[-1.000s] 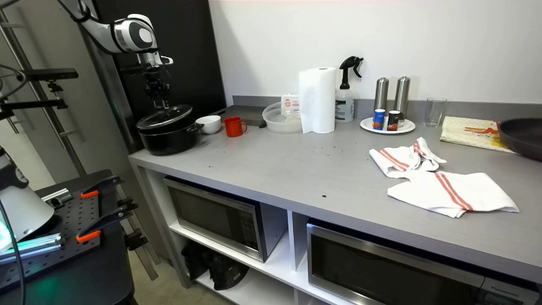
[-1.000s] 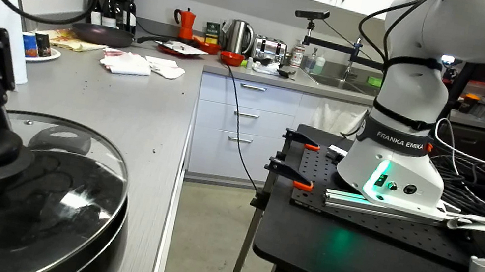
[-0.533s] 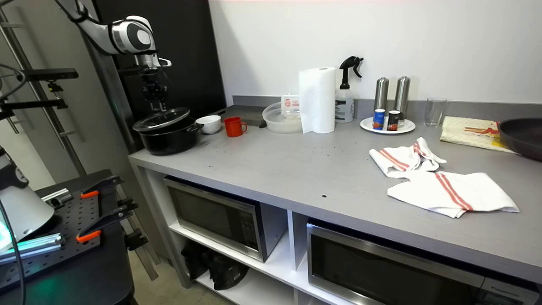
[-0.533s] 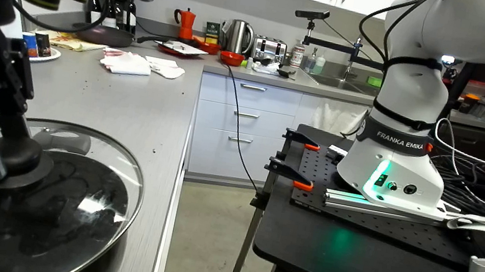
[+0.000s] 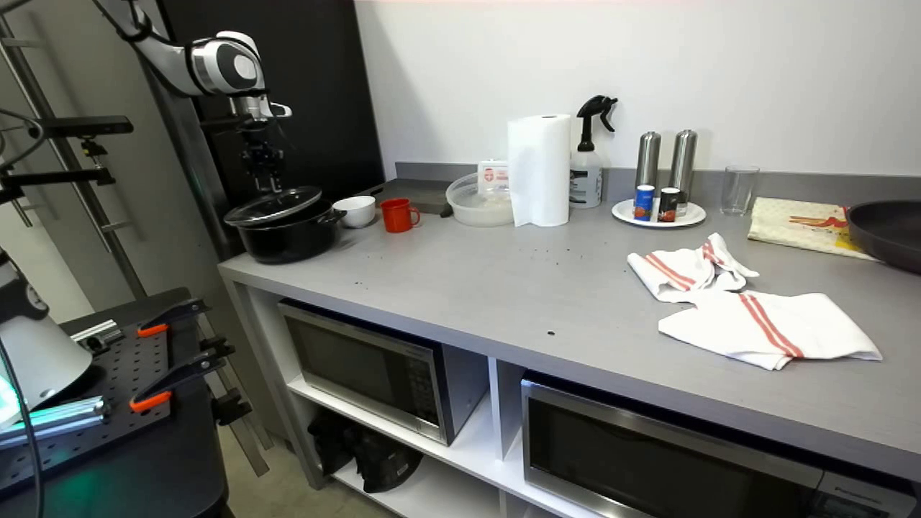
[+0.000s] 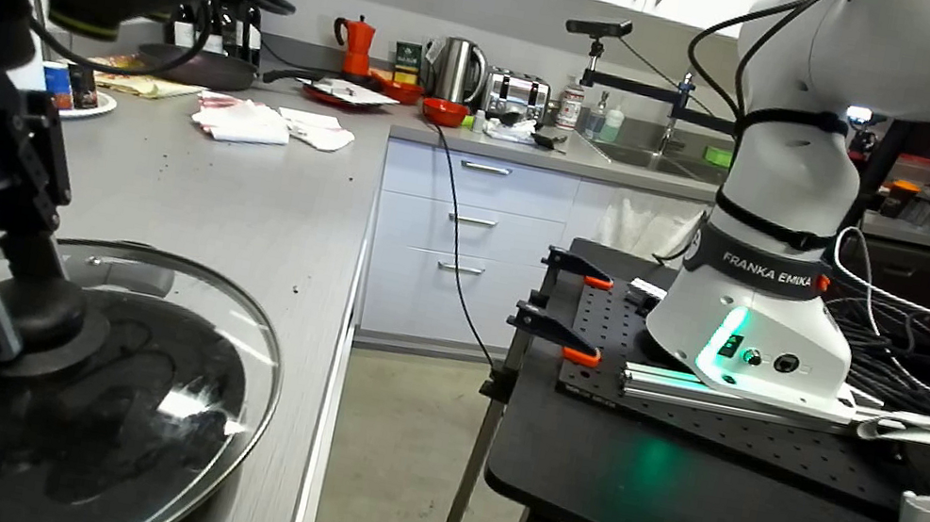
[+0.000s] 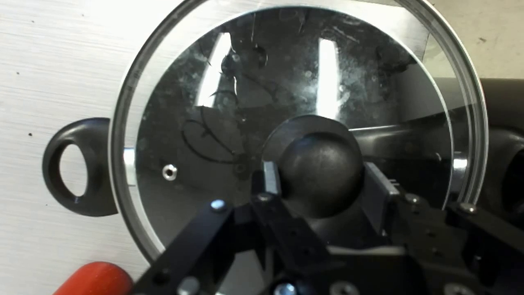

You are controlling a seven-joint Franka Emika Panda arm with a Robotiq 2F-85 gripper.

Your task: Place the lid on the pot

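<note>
Glass lid (image 5: 273, 206): is hanging over the pot (image 5: 288, 243), off-centre and looking tilted in an exterior view; its edge toward the white bowl (image 5: 356, 212) is standing higher. Whether its rim is touching the pot, can't tell.
Knob (image 7: 317, 164): black, rounded, is sitting atop the lid.
Gripper (image 7: 323, 177): is pointing down; the jaws are clasping the knob, fingers (image 7: 271, 179) standing on either side.
Pot: black, is standing upright near the end of the grey counter (image 5: 468, 288); part of its mouth is showing past the lid, bowl side.
Pot handle (image 7: 98, 168): looped, is poking out beyond the lid's edge in the wrist view.
White bowl: is sitting just beside the pot.
Red mug (image 5: 396, 216): is standing next to the bowl, handle facing away from the pot.
Clear tub (image 5: 476, 214): is sitting between the mug and the paper towel roll (image 5: 540, 173).
Plate (image 5: 623, 213): white, is holding two small canisters (image 5: 644, 203).
Striped cloths (image 5: 770, 327): are lying rumpled on the counter, well apart from the pot.
Microwaves (image 5: 360, 367): two, are sitting below the counter.
</note>
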